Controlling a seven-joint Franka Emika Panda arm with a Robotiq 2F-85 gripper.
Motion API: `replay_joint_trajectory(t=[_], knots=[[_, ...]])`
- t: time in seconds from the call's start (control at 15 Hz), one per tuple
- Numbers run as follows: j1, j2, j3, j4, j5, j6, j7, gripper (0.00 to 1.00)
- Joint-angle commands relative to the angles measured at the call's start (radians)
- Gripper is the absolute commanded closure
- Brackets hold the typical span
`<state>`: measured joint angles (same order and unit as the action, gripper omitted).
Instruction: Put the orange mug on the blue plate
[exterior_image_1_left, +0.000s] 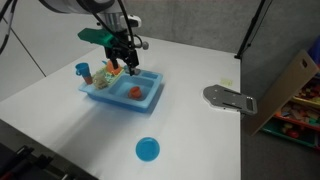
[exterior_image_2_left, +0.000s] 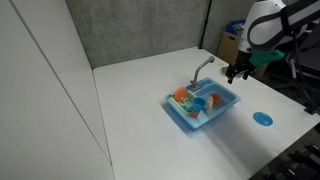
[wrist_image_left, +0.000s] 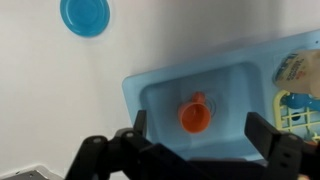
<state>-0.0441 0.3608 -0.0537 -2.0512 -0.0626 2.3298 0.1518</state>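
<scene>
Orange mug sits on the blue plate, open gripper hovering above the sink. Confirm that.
Wrong place: the orange mug sits in the sink, not on the blue plate, which is bare in the wrist view. The open gripper does hover above the sink.

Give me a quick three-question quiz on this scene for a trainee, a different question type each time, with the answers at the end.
1. True or false: the orange mug already stands on the blue plate.
2. Where is the mug? A) in the basin of the toy sink B) on the bare table C) held up in the air
3. Fill in: the gripper hovers over the sink with its jaws ____ and nothing between them.

Key: 1 false; 2 A; 3 open.
</scene>
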Motion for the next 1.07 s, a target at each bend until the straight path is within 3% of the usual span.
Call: replay_joint_trajectory(t=[0.0, 0.47, 1.0], knots=[[0.002, 0.096, -0.009, 0.090, 0.014, -0.010, -0.003, 0.00], [0.004, 0.249, -0.028, 0.214, 0.008, -0.009, 0.003, 0.00], [0.012, 0.346, -0.031, 0.244, 0.011, 0.067, 0.011, 0.00]])
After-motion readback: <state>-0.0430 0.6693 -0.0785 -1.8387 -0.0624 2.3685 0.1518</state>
